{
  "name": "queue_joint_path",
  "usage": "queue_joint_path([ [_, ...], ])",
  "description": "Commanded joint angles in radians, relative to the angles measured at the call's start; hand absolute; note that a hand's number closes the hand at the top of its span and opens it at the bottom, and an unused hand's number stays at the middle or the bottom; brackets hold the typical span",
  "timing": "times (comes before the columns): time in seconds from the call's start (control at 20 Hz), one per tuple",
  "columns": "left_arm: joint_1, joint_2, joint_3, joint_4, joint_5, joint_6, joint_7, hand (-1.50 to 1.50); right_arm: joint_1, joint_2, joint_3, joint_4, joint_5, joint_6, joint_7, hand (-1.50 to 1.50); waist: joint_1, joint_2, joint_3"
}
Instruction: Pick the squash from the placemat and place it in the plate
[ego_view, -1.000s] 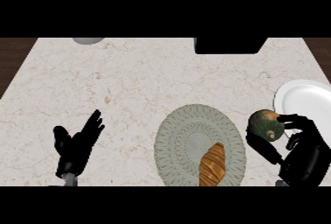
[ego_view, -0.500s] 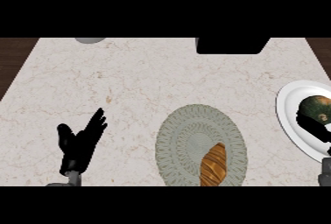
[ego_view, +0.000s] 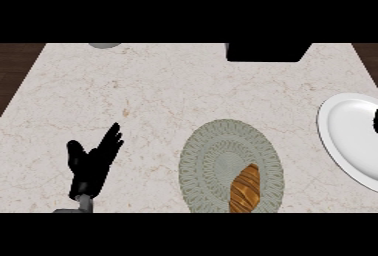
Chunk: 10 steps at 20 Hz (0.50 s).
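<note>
The white plate (ego_view: 348, 134) lies at the counter's right edge, cut off by the view's border, and its visible part holds nothing. The squash shows nowhere in the head view. Only a thin black sliver of my right hand (ego_view: 375, 120) shows at the right border, over the plate. The round grey-green placemat (ego_view: 218, 161) lies at the lower middle with an orange-brown bread loaf (ego_view: 245, 189) on its lower right part. My left hand (ego_view: 92, 165) rests open at the lower left, fingers pointing up, well apart from the placemat.
A black box-like object (ego_view: 267, 51) stands at the counter's far edge, right of centre. Part of a grey round object (ego_view: 104, 45) shows at the far left edge. Dark wooden floor borders the marble counter (ego_view: 170, 100) on both sides.
My right hand carried the squash rightwards from beside the placemat over the plate, then almost wholly out past the right border. The squash is no longer visible. The left hand barely moved.
</note>
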Motion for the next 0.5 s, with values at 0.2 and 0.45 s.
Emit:
queue_joint_path([
  [0.2,-0.018,-0.018,-0.025,-0.01,-0.017,0.009,0.021,0.0,-0.125,-0.102,-0.004,0.418,-0.033,0.302,-0.027,-1.5,0.03,0.01,0.003],
  [0.45,-0.004,-0.015,-0.014,0.031,-0.016,-0.011,-0.04,0.0,-0.224,-0.083,-0.092,0.565,-0.112,0.38,-0.273,-1.5,0.022,0.01,0.003],
])
